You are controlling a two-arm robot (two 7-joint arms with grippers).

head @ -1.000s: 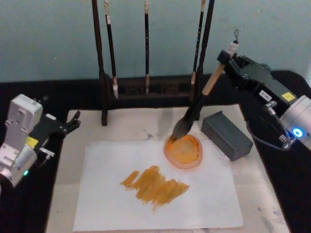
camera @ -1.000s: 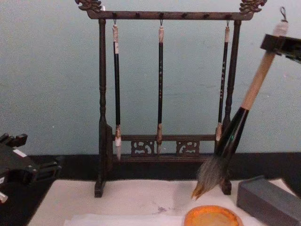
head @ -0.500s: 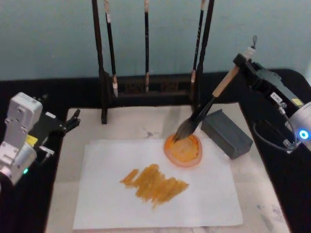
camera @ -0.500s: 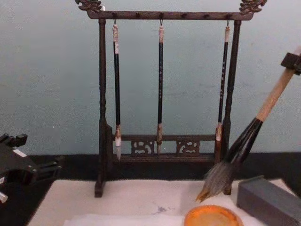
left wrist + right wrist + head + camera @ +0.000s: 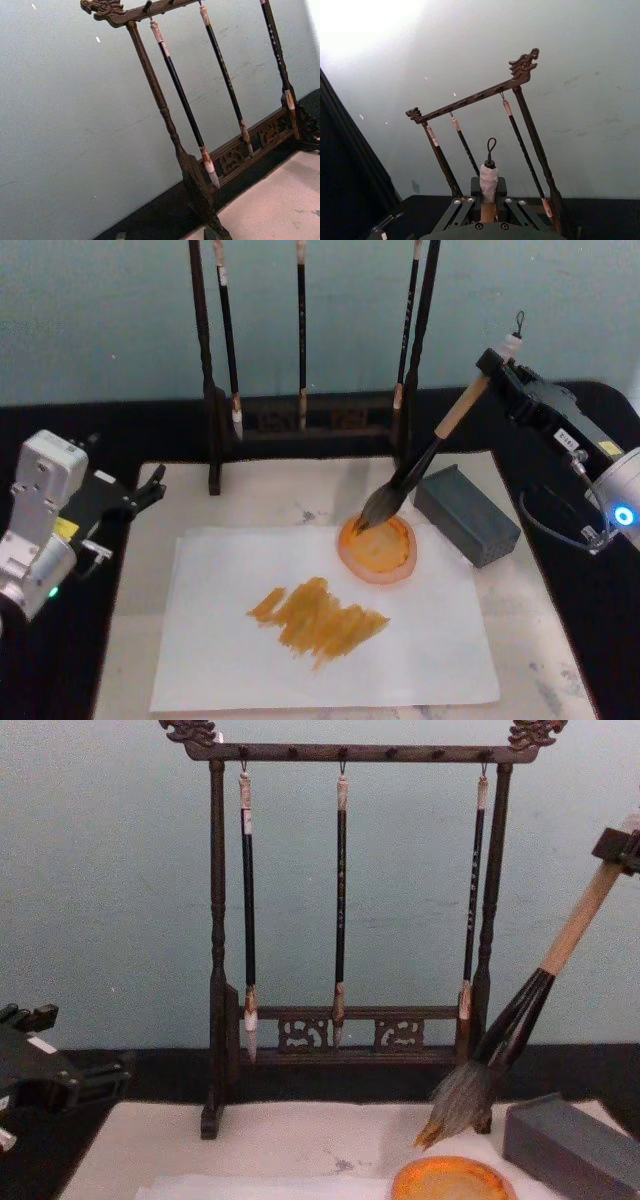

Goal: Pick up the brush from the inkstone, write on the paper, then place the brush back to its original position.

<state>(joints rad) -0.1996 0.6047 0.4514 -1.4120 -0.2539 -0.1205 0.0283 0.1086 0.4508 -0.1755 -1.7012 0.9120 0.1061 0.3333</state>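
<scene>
The right pincer sits at the upper right of the head view, closed on the top of the brush, just below its white end cap. The brush slants down and to the left from there. Its bushy bristles end at the upper left rim of the orange dish, near the middle of the frame. From the chest view the bristle tip is stained orange and sits at the far edge of the dish, low and right of centre. I cannot tell whether it touches.

The paper lies flat across the lower middle of the head view, on the cream mat. A patch of orange strokes lies near the paper's centre, and the dish overlaps its upper right part. The grey block lies just right of the dish, on the mat.

The dark wooden rack stands along the top of the frame with three slim brushes hanging from its bar.

The left pincer rests at the left edge, over the black desk beside the mat. Its fingers are apart and hold nothing, well away from the paper.
</scene>
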